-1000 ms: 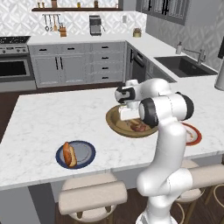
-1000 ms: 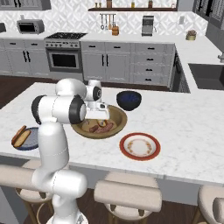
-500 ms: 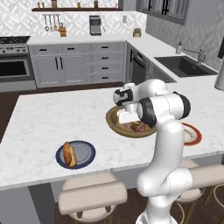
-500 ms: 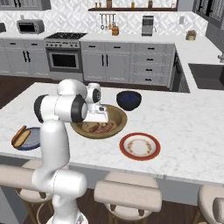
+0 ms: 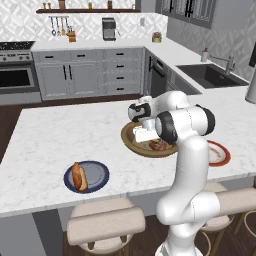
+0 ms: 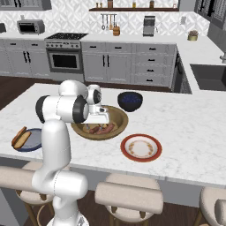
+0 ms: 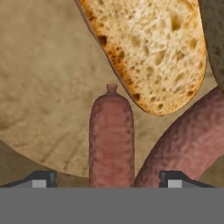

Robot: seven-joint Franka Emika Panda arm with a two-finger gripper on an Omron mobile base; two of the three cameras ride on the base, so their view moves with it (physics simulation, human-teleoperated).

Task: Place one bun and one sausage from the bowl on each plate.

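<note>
Reaching down into the wooden bowl [image 6: 115, 115], gripper [image 7: 107, 179] spread wide open, one sausage [image 7: 111, 140] right between the tips | blue-grey plate [image 5: 98, 176] far left, already got a bun | bowl mid-counter, bun [image 7: 148, 48] plus second sausage [image 7: 183, 140] inside | red-rimmed plate [image 6: 141, 148] on the right, bare | dark blue bowl [image 6: 130, 100] just behind

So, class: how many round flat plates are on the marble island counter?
2. The dark blue-grey round plate lies near the counter's front left edge, carrying a bun. The white red-rimmed round plate lies bare, front right of the wide wooden bowl.
</note>
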